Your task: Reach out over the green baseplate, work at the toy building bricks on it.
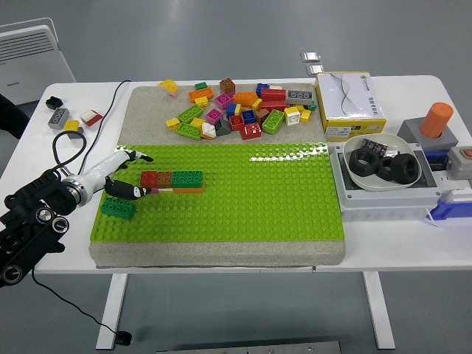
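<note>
Black nuts [377, 164] and a small dark studded piece in bowl [413, 177].

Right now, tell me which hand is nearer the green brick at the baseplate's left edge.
Left. The left hand hovers just above the green brick, fingers relaxed, holding nothing. The right hand is not in view.

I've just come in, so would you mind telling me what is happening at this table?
The robot's left hand reaches in over the left end of the green baseplate, fingers spread beside a short row of joined bricks in red, brown and green with an orange one beneath. A separate green brick sits near the plate's left edge. A pile of loose bricks lies on the grey mat behind. The right arm is out of view.
</note>
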Available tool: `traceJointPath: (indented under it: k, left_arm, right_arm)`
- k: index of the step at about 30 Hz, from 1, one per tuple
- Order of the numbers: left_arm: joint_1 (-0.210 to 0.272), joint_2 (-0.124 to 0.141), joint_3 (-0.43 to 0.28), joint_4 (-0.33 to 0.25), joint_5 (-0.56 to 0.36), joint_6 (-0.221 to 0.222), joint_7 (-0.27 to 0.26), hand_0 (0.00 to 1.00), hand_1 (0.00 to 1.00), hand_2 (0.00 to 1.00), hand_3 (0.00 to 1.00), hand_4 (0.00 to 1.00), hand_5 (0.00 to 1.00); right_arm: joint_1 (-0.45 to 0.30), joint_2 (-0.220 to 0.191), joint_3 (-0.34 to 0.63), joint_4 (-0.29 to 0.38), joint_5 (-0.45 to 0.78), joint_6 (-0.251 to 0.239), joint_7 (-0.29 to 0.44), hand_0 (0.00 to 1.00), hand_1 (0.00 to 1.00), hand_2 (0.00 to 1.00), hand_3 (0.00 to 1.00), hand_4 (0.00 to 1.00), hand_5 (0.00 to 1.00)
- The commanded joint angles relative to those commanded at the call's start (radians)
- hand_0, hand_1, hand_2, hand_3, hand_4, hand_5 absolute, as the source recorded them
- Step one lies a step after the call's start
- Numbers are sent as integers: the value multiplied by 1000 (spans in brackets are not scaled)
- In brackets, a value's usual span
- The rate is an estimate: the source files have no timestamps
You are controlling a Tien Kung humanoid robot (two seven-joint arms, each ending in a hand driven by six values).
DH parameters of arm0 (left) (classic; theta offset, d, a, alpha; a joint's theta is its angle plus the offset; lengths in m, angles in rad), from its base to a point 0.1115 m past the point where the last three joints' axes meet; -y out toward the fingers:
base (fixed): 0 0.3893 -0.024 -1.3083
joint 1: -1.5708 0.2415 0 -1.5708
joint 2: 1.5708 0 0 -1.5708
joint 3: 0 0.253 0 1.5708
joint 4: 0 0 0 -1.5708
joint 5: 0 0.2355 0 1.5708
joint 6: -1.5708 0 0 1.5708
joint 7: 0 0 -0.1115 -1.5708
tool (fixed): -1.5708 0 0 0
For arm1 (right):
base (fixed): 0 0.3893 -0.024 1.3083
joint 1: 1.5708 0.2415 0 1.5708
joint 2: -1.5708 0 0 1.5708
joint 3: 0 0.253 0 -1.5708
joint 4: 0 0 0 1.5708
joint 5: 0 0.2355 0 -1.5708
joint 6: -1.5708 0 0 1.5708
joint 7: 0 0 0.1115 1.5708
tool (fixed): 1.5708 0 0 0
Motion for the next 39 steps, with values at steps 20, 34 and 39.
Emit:
traceJointPath:
  k: [20, 34, 39]
  left_arm:
    - [213, -17, -133, -302, 314, 53, 128, 969, 984, 998, 730, 974, 895]
    - [206, -35, -128, -227, 299, 62, 111, 979, 986, 998, 720, 974, 894]
    - [203, -39, -120, -214, 287, 62, 107, 979, 986, 998, 720, 974, 894]
  right_arm:
    - [-15, 1, 13, 0, -14, 2, 4, 514, 698, 654, 750, 820, 772]
    - [-11, 1, 16, 0, -11, 3, 5, 514, 698, 653, 750, 820, 773]
    - [-10, 0, 17, 0, -12, 2, 5, 514, 698, 653, 750, 820, 773]
